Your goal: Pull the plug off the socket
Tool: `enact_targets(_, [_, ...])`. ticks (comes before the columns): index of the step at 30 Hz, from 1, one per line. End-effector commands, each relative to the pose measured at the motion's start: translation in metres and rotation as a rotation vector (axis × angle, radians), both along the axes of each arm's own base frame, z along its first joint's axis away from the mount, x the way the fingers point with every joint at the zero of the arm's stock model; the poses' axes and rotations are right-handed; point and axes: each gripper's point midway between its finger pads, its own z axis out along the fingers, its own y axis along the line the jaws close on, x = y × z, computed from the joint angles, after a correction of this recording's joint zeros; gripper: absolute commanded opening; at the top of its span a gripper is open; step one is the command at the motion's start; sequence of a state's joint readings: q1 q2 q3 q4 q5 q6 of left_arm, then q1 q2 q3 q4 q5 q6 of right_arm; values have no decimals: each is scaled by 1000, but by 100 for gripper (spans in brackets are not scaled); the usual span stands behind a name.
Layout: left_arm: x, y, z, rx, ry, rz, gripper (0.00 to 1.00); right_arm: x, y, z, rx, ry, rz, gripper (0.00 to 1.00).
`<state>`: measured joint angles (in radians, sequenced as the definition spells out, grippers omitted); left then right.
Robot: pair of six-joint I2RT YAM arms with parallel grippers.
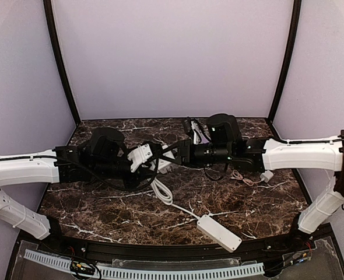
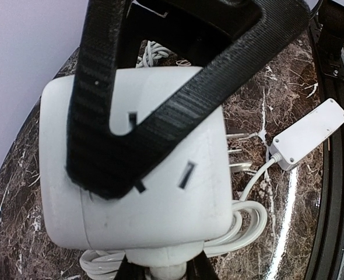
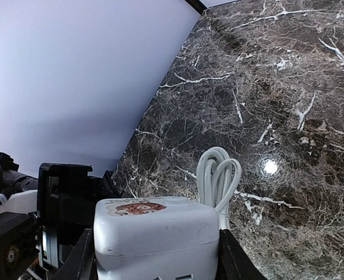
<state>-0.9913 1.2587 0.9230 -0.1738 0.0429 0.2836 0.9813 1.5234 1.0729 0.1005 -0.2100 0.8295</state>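
The socket (image 2: 143, 192) is a white cube with slot holes and bare metal prongs on its right side. Black fingers (image 2: 93, 116) of my right gripper cross over it. Below the cube, my left gripper (image 2: 163, 267) is shut on the white plug (image 2: 167, 255), which is seated in the cube's near face. In the right wrist view the socket (image 3: 154, 233), with a red mark on top, sits clamped in my right gripper (image 3: 154, 259). From above, the socket (image 1: 141, 155) hangs over the table's middle between the left gripper (image 1: 131, 158) and the right gripper (image 1: 161, 155); the plug is hidden there.
The thick white cord (image 1: 160, 189) loops down from the plug and runs to the long power strip (image 1: 218, 232) near the front edge. A small white connector on a thin wire (image 1: 267, 175) lies at the right. Purple walls close the back and sides.
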Motion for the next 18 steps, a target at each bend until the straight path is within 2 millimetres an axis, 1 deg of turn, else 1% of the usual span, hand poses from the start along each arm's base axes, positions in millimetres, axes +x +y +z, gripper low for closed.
enact_targets(1, [-11,-7,11,-53,11,-46,1,10,4,11,5,-56,-19,0])
enact_targets(4, [-20,-8,8,-30,54,-87,1,-3,10,17,8,-128,95,0])
enact_targets(5, [-23,-9,9,-31,63,-103,1,-8,11,18,3,-158,137,0])
enact_targets(10, [-29,-8,10,-22,80,-129,1,-30,10,22,10,-221,269,0])
enact_targets(16, [-31,-9,9,-25,92,-143,1,-38,15,22,42,-211,314,0])
enact_targets(18, [-29,-9,8,-19,86,-132,1,-33,16,20,40,-203,284,0])
